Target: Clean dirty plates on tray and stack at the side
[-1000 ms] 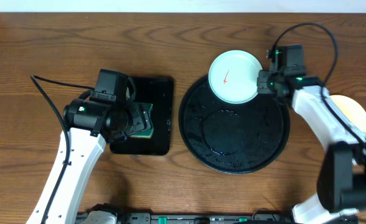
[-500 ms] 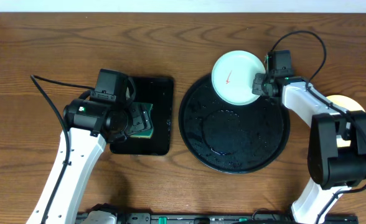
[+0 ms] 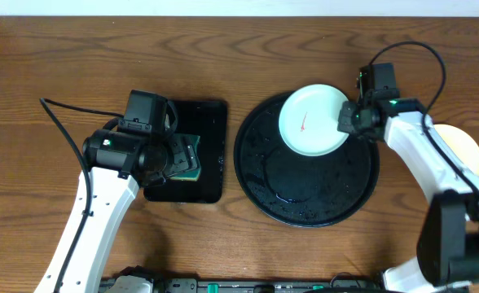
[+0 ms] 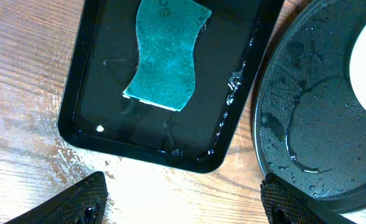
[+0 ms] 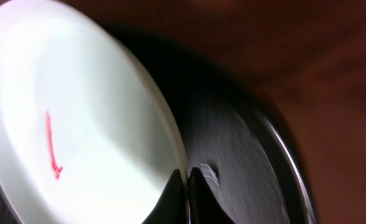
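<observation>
My right gripper (image 3: 347, 120) is shut on the right rim of the pale mint plate (image 3: 311, 120), which has one red streak and sits over the far part of the round black tray (image 3: 305, 191). In the right wrist view the jaws (image 5: 186, 186) pinch the plate (image 5: 77, 124) edge, tilted above the wet tray (image 5: 245, 143). A pale yellow plate (image 3: 463, 145) lies on the table at the right, partly behind my right arm. The light blue plate is out of view. My left gripper (image 4: 183, 205) is open and empty, above the rectangular tray.
A small black rectangular tray (image 3: 211, 114) left of the round tray holds water and a green sponge (image 4: 167, 56). In the left wrist view its near rim (image 4: 139, 152) is close to the round tray (image 4: 307, 124). Cables trail from both arms.
My right gripper has moved the mint plate from over the tray's far rim toward me, further over the tray. The left arm has not moved.
</observation>
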Controlling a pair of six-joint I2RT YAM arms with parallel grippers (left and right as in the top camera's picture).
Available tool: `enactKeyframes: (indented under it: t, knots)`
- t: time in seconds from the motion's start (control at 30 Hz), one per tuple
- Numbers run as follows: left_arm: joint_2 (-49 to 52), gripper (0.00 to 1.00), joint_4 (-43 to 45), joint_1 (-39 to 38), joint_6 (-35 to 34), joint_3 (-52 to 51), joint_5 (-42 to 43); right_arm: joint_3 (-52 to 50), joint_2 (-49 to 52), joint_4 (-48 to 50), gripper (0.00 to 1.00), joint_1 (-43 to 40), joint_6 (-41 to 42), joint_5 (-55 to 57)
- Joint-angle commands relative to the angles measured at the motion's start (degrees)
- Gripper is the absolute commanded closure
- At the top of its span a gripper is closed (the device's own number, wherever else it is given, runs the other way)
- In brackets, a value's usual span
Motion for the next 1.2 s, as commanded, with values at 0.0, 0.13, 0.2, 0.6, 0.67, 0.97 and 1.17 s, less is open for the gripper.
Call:
enactKeyframes:
  t: [0.0,0.13,0.2,0.6,0.67,0.97,1.17]
  knots:
    - [-0.3,0.2,-0.3,0.2,1.0,1.3,-0.3,-0.2,-1.8,-5.0,0.99,1.0,0.5,-0.5]
    - [-0.3,0.2,-0.3,0.2,1.0,1.3,-0.3,-1.3,-1.0,-10.7,0.99,2.4,4.8,-2.0]
    - [-0.3,0.2,-0.3,0.2,1.0,1.3,-0.3,-2.8,-0.4,-10.8,0.99,3.2,9.0,-2.4]
    - [-0.3,0.2,-0.3,0.2,1.0,1.3,-0.3,-4.9,0.3,-7.9,0.71,4.3,-3.9,2.6]
    - [-0.3,0.2,0.5,0.2,1.0,1.3,-0.3,-4.9,0.4,-6.8,0.68,3.4,-7.4,2.6]
    - [-0.2,0.2,1.7,0.2,0.1,1.3,-0.3,-5.2,3.5,-0.5,0.67,-0.9,-12.3,-6.2]
    - [0.4,0.2,1.9,0.2,0.1,1.0,-4.1,-5.2,9.2,0.4,0.88,-0.8,-12.3,-7.6]
